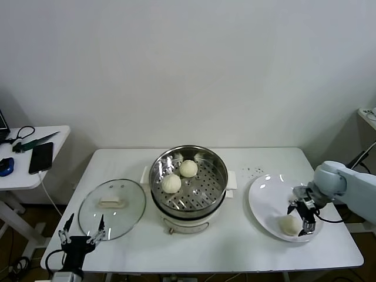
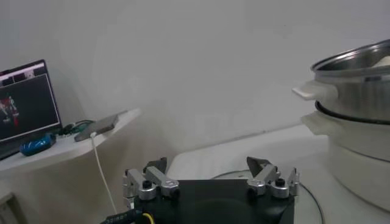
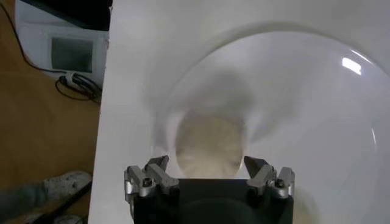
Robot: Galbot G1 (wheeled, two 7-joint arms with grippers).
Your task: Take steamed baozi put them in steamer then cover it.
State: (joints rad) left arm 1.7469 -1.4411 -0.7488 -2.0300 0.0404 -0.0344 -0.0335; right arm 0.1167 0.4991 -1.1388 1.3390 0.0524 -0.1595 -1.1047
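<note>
The steel steamer (image 1: pixel 188 182) stands mid-table on its white base with two baozi inside, one (image 1: pixel 171 183) at the front left and one (image 1: pixel 188 168) behind it. Two more baozi (image 1: pixel 288 224) lie on the white plate (image 1: pixel 264 200) at the right. My right gripper (image 1: pixel 301 218) is open just above one of them; in the right wrist view the baozi (image 3: pixel 210 145) sits between the spread fingers (image 3: pixel 207 165), apart from both. My left gripper (image 1: pixel 82 235) is open and empty at the table's front left edge. The steamer's wall (image 2: pixel 359 91) shows in the left wrist view.
The glass lid (image 1: pixel 112 208) with its cream handle lies flat on the table left of the steamer. A side table (image 1: pixel 32 161) with a phone and cables stands far left. A laptop (image 2: pixel 27 100) shows in the left wrist view. The plate lies near the table's right edge.
</note>
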